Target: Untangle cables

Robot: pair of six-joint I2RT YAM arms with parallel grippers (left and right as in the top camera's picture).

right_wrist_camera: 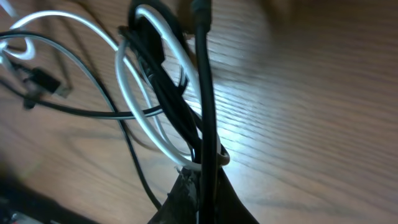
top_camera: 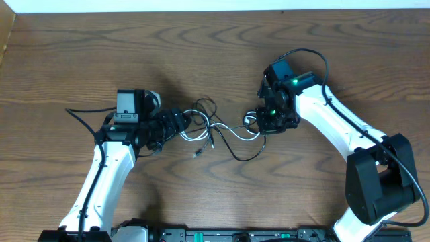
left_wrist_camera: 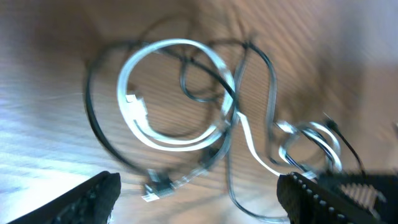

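The cables (top_camera: 222, 129) lie in loose, crossed loops around the middle of the worktop (top_camera: 201, 47), between my two arms. My right gripper (top_camera: 263, 122) is pressed together on one end of the bundle, pinching black and white strands together, as the right wrist view shows. My left gripper (left_wrist_camera: 198, 186) is spread wide just above the other end, with nothing between its fingers.

From the left wrist view, the white cord (left_wrist_camera: 155, 140) forms a round loop with a black cord (left_wrist_camera: 93, 124) curving around it and crossing it near the middle. I'd judge the step in hand to be a fresh grasp on the left. To do it well, I'd take one colour only, near the plug end (left_wrist_camera: 152, 190) lying free on the wood, not at the crossing, then draw it away from the right-hand pinch, low and slow so the loops slide rather than tighten.

There is plenty of bare wood toward the far edge and the left edge; the near edge is crowded by the arm bases.
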